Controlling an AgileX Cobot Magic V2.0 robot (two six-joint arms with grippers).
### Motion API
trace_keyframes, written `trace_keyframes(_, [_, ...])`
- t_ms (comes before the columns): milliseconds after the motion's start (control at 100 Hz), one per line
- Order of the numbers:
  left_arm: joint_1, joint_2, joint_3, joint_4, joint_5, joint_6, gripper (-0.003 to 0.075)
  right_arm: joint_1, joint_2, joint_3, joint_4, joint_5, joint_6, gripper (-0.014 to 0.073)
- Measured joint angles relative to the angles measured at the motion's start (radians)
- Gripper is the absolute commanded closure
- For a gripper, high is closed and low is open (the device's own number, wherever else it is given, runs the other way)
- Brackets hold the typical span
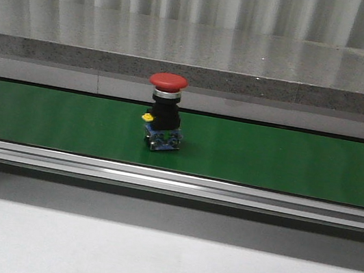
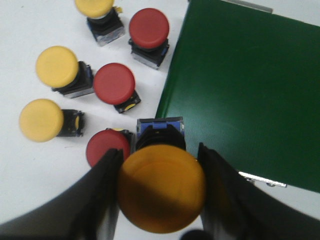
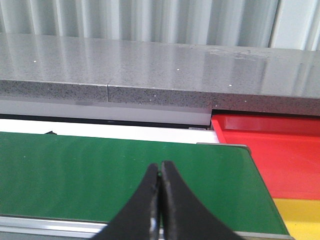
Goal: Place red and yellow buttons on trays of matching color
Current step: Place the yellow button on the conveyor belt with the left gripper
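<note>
A red button [image 1: 164, 109] with a black body stands upright on the green conveyor belt [image 1: 289, 160], near its middle. Neither gripper shows in the front view. In the left wrist view my left gripper [image 2: 160, 159] is shut on a yellow button [image 2: 161, 187], its fingers [image 2: 107, 190] pressed against both sides of the cap, above the white table beside the belt's end [image 2: 240, 85]. My right gripper [image 3: 160, 167] is shut and empty above the belt [image 3: 75, 175]. The red tray [image 3: 280, 155] and the yellow tray [image 3: 300, 217] lie past the belt's end.
Several loose buttons stand on the white table below the left gripper: yellow ones [image 2: 56, 65] [image 2: 41, 120] [image 2: 94, 6] and red ones [image 2: 114, 82] [image 2: 149, 27] [image 2: 104, 147]. A grey stone ledge [image 1: 195, 55] runs behind the belt.
</note>
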Motion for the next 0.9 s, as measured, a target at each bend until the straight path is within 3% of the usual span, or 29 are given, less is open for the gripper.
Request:
trace_keyframes(340, [-0.057,0.187,-0.104,-0.008,0.017,0.02,0.0617,0.0,0.0,0.0,0.0,0.0,0.0,0.0659])
trace_keyframes(410, [-0.059,0.202,-0.112,-0.013,0.018,0.026,0.054,0.0,0.0,0.0,0.0,0.0,0.0,0.0659])
trace_keyframes(540, [-0.059,0.209,-0.114,-0.047,0.022,0.054,0.0279,0.0,0.0,0.0,0.0,0.0,0.0,0.0659])
trace_keyframes(610, [-0.059,0.209,-0.114,-0.064,0.017,0.061,0.0197,0.0,0.0,0.0,0.0,0.0,0.0,0.0659])
trace_keyframes(740, [-0.059,0.209,-0.115,-0.08,0.001,0.063,0.0195,0.0,0.0,0.0,0.0,0.0,0.0,0.0659])
trace_keyframes(900, [-0.092,0.177,-0.115,-0.085,-0.037,0.08,0.0273,0.0,0.0,0.0,0.0,0.0,0.0,0.0659])
